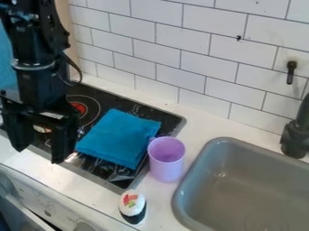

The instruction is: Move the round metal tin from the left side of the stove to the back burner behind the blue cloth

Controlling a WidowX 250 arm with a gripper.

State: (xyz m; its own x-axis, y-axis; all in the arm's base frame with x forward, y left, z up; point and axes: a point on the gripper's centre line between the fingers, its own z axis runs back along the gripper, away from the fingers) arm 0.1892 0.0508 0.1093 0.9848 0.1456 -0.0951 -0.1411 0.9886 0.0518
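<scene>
Starting at the near edge, a pale appliance front with knobs (45,203) runs below the worktop (91,185). A toy sushi roll (132,205), white on top with red and green pieces and a dark wrap, stands upright on the worktop near that edge. Behind it, a light purple cup (166,164) stands upright with its opening facing up, between the cooktop and the grey sink (205,155); its handle side points to the cloth. Whether handle and cloth touch, I can't tell.

The folded blue cloth (120,135) lies flat on the black cooktop (172,122), a little askew. The gripper (39,154) hangs over the cooktop's near left part, beside the cloth, with its fingers spread wide and no object clasped between them. Something pale shows through the gap, too unclear to name. Past the gripper, a burner (78,107) has a red centre.

This looks like an empty-handed stage, with no grasp made. From here, picking anything up would call for bringing the open fingers around it, low enough to get hold, then closing; the cloth is nearest and would need a pinch at a fold or edge.

At the back are a dark faucet (296,140), white wall tiles (181,45) and a black hook (291,72).
</scene>
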